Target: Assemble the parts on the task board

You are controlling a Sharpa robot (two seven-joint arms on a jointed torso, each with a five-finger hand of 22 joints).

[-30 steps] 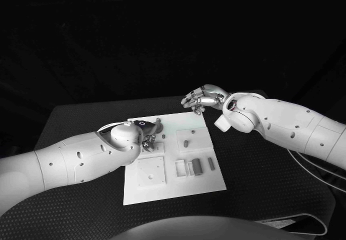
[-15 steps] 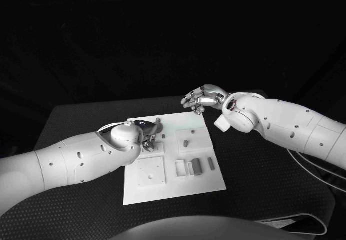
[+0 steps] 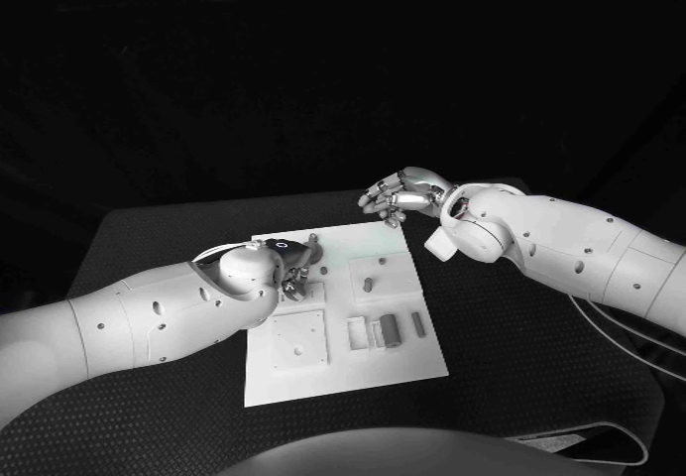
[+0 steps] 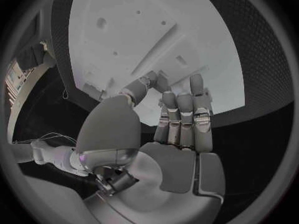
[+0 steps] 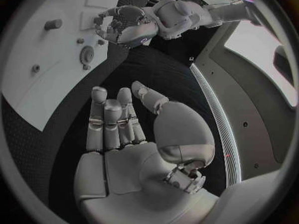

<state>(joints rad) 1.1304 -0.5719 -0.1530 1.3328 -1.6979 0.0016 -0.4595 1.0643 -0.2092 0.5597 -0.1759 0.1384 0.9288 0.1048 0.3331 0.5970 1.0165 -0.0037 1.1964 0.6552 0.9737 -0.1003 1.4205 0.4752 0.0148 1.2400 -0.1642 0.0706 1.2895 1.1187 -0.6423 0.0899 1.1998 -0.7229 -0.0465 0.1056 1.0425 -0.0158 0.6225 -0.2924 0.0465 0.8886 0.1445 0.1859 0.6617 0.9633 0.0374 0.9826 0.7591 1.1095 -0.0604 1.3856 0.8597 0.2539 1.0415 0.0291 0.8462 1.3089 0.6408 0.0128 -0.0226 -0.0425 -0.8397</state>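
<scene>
From the head view, you're looking at the task board (image 3: 343,307) lying flat in the middle of the black bench (image 3: 501,327), its long axis running away from you and leaning slightly toward your left at the far end. Several small parts (image 3: 386,329) are lying side by side near the board's near right portion, their long axes running along the board's length, and one short peg (image 3: 368,285) is sitting further up the board. Your left hand (image 3: 297,268) is hanging over the board's far left area, fingers pointing down at it; whether it's pinching anything, you can't tell from here. Your right hand (image 3: 401,195) is hovering just past the board's far right corner, fingers curled inward.

In the left wrist view, your left hand (image 4: 177,129) is showing its fingers (image 4: 199,119) lying close together and extended toward the task board (image 4: 156,30), thumb reaching out beside them, nothing gripped.

In the right wrist view, your right hand (image 5: 124,139) is released, fingers (image 5: 102,124) bent and side by side above the dark bench (image 5: 149,69), holding nothing. The task board (image 5: 50,59) is sitting off beyond the fingertips, well apart, with the left hand (image 5: 121,25) hanging over it.
</scene>
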